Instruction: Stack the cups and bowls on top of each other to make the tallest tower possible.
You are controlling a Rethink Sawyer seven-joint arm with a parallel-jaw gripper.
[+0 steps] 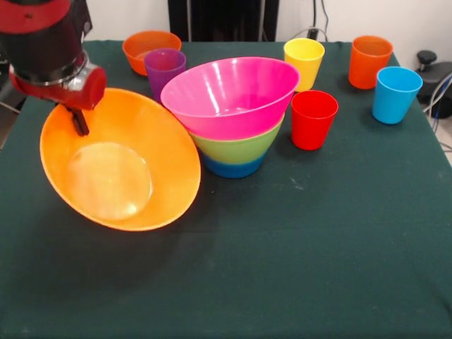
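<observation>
My gripper [78,119] comes in at the top left, shut on the far rim of the large orange bowl [120,169]. One dark finger [80,123] shows inside the bowl, which tilts with its opening toward the camera. Just right of it stands the tower: a pink bowl [233,92] nested in a green bowl [236,147] on a blue bowl [233,168]. A purple cup [164,67] and a small orange bowl [150,46] stand behind. To the right are the yellow cup [304,60], red cup [313,119], orange cup [369,60] and light blue cup [394,93].
Everything but the large orange bowl rests on a dark green tablecloth [296,268]. Its right edge runs close to the light blue cup, and a black device with cables [432,67] lies just beyond that edge.
</observation>
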